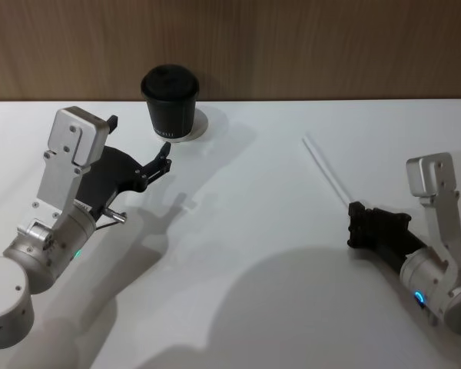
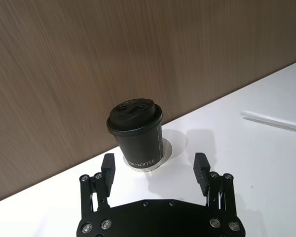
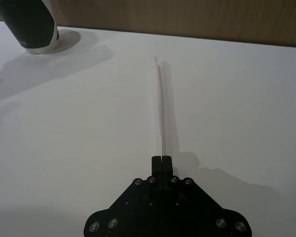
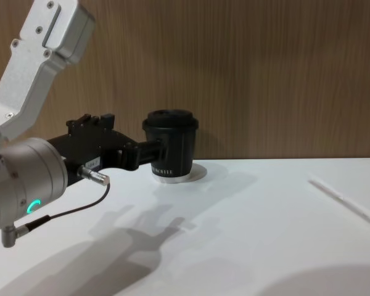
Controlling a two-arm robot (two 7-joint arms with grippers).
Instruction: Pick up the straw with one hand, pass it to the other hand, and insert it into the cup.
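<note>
The straw [image 1: 328,171], a single long, thin, straight white tube, is seen stretched out over the right side of one white table [image 1: 253,269], well apart from the cup. A brown wood-grain wall [image 1: 292,46] is seen behind the table's far edge.

Two grippers are pictured. The left gripper [image 2: 154,165], a long black tool joined to a fat silver cylindrical wrist with a green ring light, is held above the table just in front of the cup, its two fingers spread wide with nothing between them. The right gripper [image 3: 162,159], a plain black blocky tool with short fingers, is set low at the right, its fingers pressed together on the near end of the straw; whether that end is raised off the surface cannot be told.

One small black paper cup [image 1: 170,104] with a black domed lid and white lettering is shown upright near the wall, left of centre.
</note>
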